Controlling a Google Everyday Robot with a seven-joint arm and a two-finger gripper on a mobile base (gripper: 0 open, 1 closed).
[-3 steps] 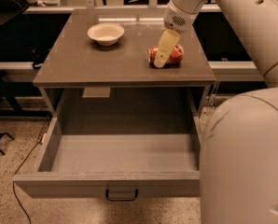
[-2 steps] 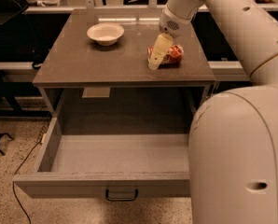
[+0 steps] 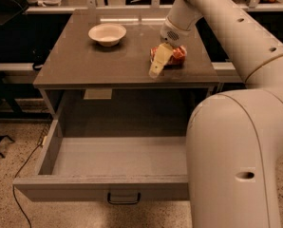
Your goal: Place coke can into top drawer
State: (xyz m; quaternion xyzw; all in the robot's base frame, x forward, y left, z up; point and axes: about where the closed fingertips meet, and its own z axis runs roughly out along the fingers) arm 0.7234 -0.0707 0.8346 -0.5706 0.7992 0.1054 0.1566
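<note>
The coke can (image 3: 175, 55) is small and red-orange and lies on its side on the right part of the brown table top (image 3: 84, 63). My gripper (image 3: 156, 66) hangs down from the arm at the can's left side, touching or just in front of it, and hides part of the can's left half. The top drawer (image 3: 75, 191) is pulled wide open below the table. It is grey and shallow, with a bare floor (image 3: 117, 156) and a dark loop handle (image 3: 124, 198) on its front panel.
A white bowl (image 3: 107, 33) stands at the back left of the table top. My arm's large white body (image 3: 231, 160) fills the right foreground and covers the drawer's right end. A cable (image 3: 23, 167) lies on the speckled floor at the left.
The gripper has come down a little toward the table top. The arm's body has shifted in the right foreground. The can has stayed on the table.
</note>
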